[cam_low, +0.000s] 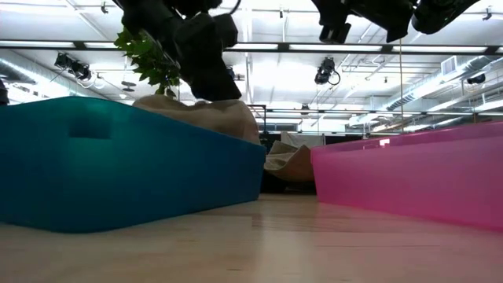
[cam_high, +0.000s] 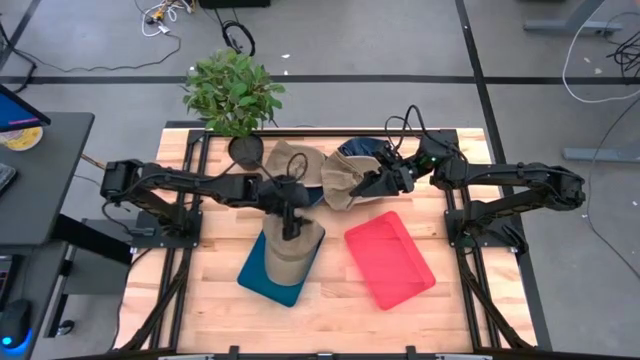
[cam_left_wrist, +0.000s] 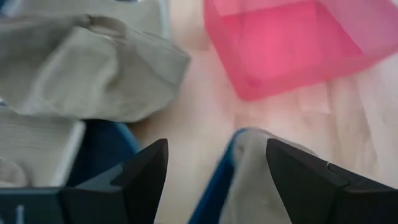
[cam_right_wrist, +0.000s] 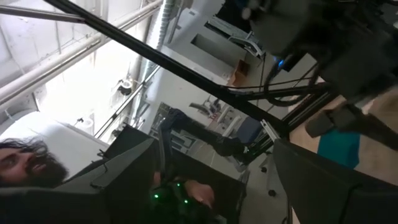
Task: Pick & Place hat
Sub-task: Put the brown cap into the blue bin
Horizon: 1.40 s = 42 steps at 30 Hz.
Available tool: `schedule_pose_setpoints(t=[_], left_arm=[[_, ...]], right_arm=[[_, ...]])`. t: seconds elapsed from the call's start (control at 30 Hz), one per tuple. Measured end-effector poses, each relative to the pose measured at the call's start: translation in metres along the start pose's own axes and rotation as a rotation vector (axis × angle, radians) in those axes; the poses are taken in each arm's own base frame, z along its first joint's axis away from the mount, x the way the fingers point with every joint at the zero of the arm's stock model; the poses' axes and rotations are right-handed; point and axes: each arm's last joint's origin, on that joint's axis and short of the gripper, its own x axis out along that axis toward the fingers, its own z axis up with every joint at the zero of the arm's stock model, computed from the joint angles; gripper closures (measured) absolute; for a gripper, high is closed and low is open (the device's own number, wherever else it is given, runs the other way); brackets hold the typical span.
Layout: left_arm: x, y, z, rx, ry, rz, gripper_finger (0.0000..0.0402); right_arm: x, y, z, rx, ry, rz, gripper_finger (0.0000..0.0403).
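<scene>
From above, a tan hat (cam_high: 288, 258) lies in the blue bin (cam_high: 262, 285), left of the red bin (cam_high: 390, 260); the left gripper (cam_high: 292, 228) hovers over it. More hats (cam_high: 345, 180) sit at the far side by the right gripper (cam_high: 385, 180), which is open.

At surface level, the hat bulges soft and floppy above the rim.

The left wrist shows fingers (cam_left_wrist: 140, 177) part open, empty. Pinch a fold of crown; it looks light.
</scene>
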Motion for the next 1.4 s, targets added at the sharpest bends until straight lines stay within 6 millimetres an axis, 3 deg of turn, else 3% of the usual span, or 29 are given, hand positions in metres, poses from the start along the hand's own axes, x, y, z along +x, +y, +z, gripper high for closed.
schedule_pose_setpoints(t=[0.5, 0.83, 1.0, 1.23, 1.4], left_arm=[[-0.034, 0.001, 0.015, -0.036, -0.128, 0.013, 0.0125], [-0.08, 0.001, 0.045, -0.12, -0.479, 0.031, 0.0125], [-0.098, 0.001, 0.058, -0.184, -0.652, -0.014, 0.0125], [-0.103, -0.004, 0.063, -0.328, -0.719, -0.099, 0.0125], [-0.104, -0.015, 0.062, -0.421, -0.699, -0.194, 0.0125]], right_arm=[[-0.002, -0.004, 0.001, 0.035, -0.006, -0.029, 0.008], [-0.02, -0.017, 0.015, 0.069, -0.071, -0.128, 0.008], [-0.046, -0.03, 0.036, 0.168, -0.31, -0.261, 0.008], [-0.073, -0.016, 0.062, -0.212, -0.494, -0.232, 0.008], [-0.077, -0.022, 0.062, -0.274, -0.456, -0.29, 0.008]])
